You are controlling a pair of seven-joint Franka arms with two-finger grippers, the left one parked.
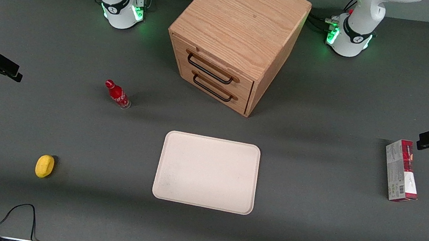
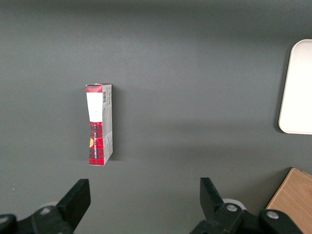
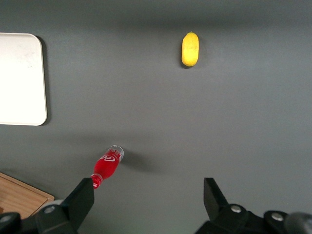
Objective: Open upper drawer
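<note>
A: Dark grey matting (image 1: 310, 220) is spread over the whole table. What is seen on it?

B: A boxy oak cabinet (image 1: 239, 22) is set between the 2 arm bases. 2 drawers are seen in its front. The upper drawer (image 1: 215, 69) is pushed fully in, flush with the cabinet front. A black wire bar handle (image 1: 209, 70) is fixed across it. The lower drawer (image 1: 213, 88) sits just below and is shut too.

A: Where is the gripper (image 1: 9, 69) found?

B: It is held above the mat at the working arm's end of the table, well apart from the cabinet. Its 2 fingers (image 3: 80, 200) are spread wide, and nothing is held between them.

A: What else is laid out?

B: A pale tray (image 1: 206, 172) is placed in front of the cabinet, nearer the front camera. A red soda bottle (image 1: 117, 94) is stood between the gripper and the cabinet. A yellow lemon (image 1: 44, 166) is set nearer the front camera than the bottle. A red and grey carton (image 1: 401, 170) is laid toward the parked arm's end. A black cable (image 1: 17, 218) is looped at the table edge nearest the front camera.
</note>
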